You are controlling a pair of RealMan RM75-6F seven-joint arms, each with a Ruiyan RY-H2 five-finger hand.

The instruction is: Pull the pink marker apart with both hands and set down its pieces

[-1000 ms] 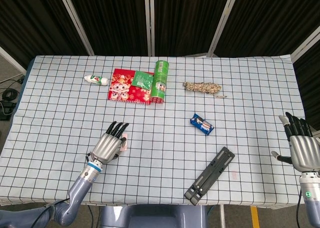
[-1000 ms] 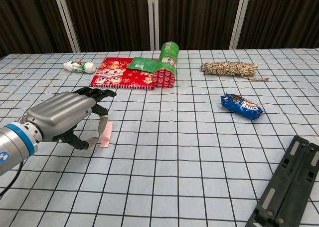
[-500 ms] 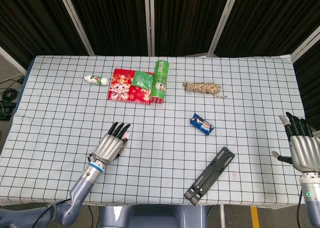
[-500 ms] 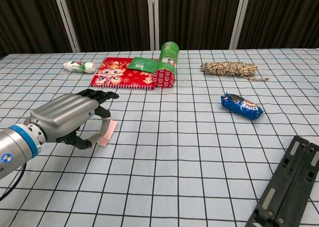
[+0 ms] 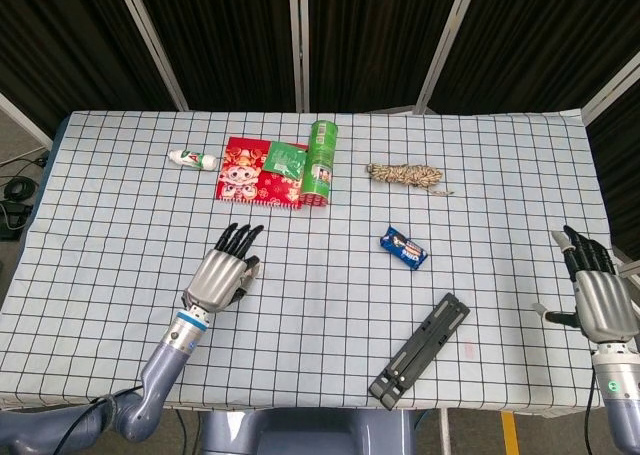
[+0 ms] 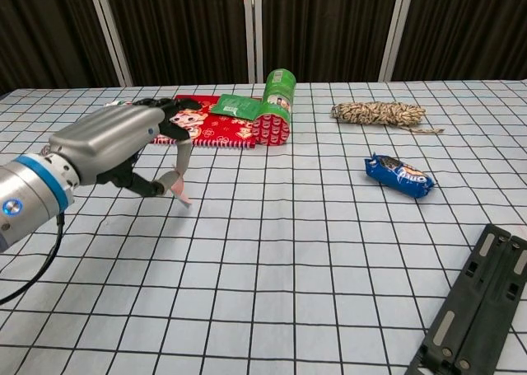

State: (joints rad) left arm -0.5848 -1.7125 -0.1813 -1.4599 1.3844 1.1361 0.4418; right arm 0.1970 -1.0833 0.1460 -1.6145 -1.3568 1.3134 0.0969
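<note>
We have the pink marker (image 6: 179,185) pinched in our left hand (image 6: 123,148), raised off the tabletop (image 6: 288,251) at left of frame. Our right hand (image 5: 598,297) hangs open and empty at far right; it must next cross over to grasp the marker's free end.

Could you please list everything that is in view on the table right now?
pink marker: 1, pink, pinched in the left hand, lifted.
white bottle: 1, white with a green end, far left.
red spiral notebook: 1, red, far centre.
green sachet: 1, lying on the red notebook.
green can: 1, on its side beside the notebook.
rope bundle: 1, beige, far right.
blue snack pack: 1, centre right.
black folded tool: 1, near right.
left hand: holding the marker.
right hand: open, right table edge.
</note>
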